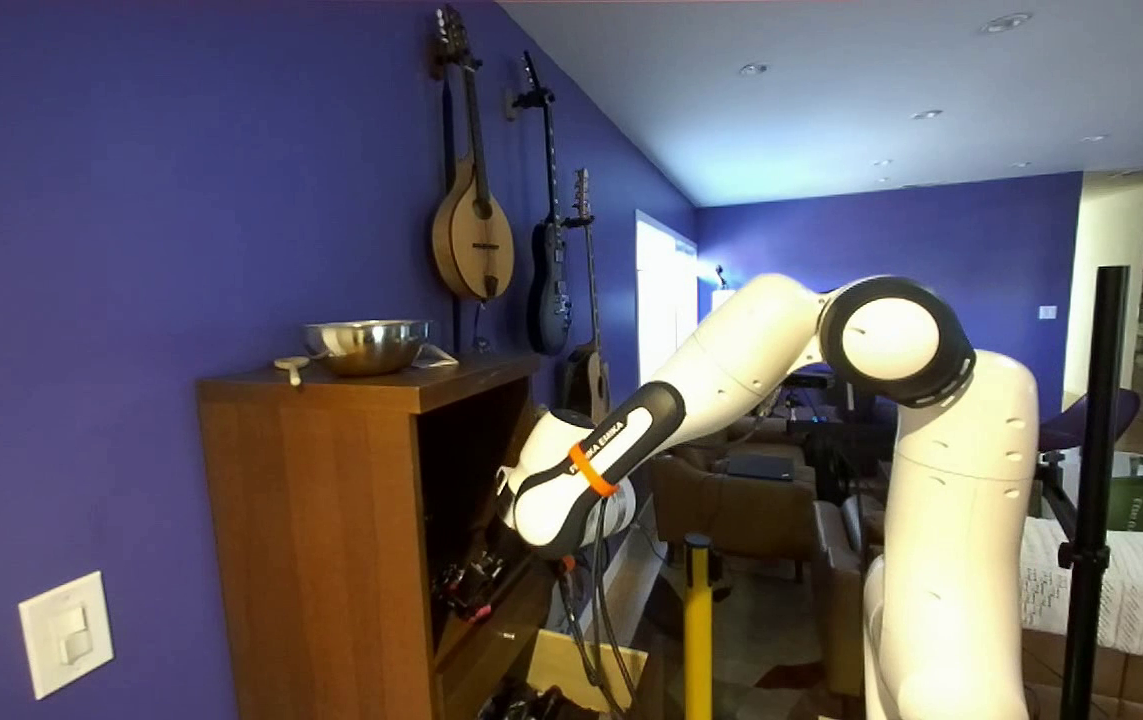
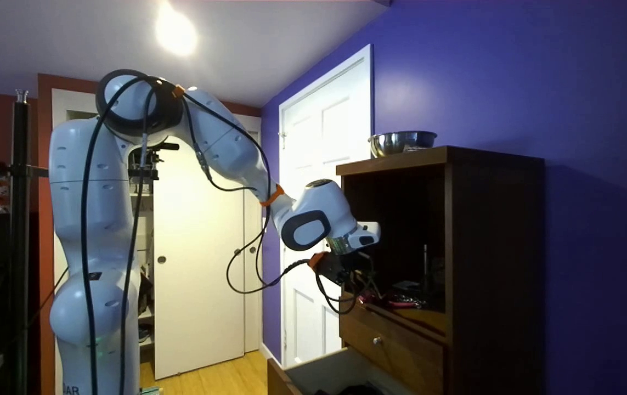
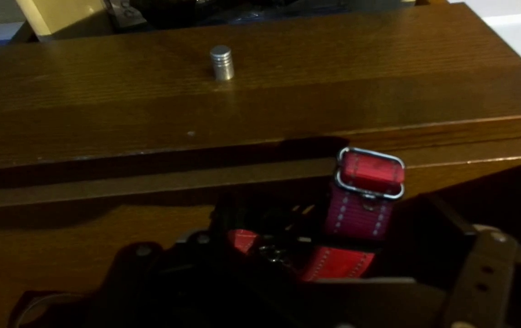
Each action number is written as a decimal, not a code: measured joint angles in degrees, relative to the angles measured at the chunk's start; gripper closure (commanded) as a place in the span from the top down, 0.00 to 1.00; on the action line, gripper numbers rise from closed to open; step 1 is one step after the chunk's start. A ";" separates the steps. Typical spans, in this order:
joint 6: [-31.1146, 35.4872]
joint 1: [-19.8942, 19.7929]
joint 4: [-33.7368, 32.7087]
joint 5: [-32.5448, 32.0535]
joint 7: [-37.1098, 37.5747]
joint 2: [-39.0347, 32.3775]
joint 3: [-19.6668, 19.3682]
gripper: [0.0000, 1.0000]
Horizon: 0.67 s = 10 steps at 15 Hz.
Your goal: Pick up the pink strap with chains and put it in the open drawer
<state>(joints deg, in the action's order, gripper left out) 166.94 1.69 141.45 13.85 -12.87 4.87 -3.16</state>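
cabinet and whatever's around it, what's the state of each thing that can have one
Upper compartment, open at the front
Upper drawer, looks shut
Lower drawer, pulled out, dark things in it
Pink strap, at the compartment's front edge, not yet in the lower drawer
Gripper, open, strap showing between its jaws
Metal bowl, upright on the cabinet, contents hidden
White door, looks shut

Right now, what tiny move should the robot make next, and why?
Perhaps gently close the tool on the pink strap: in the wrist view the tool's jaws look wide apart, with the strap showing between them. The drawer for it stands open below.
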 measured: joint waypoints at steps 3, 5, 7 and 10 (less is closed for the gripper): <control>1.61 0.81 -0.89 3.19 -3.79 -1.49 0.00 1.00; 2.60 0.86 -1.53 4.01 -5.49 -2.36 0.00 1.00; 3.79 0.79 -2.11 4.05 -6.65 -3.28 -0.06 1.00; 5.20 0.68 -2.71 4.05 -8.21 -4.79 -0.17 1.00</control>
<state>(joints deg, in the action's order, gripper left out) 172.14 2.36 138.74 17.90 -21.07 0.09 -3.32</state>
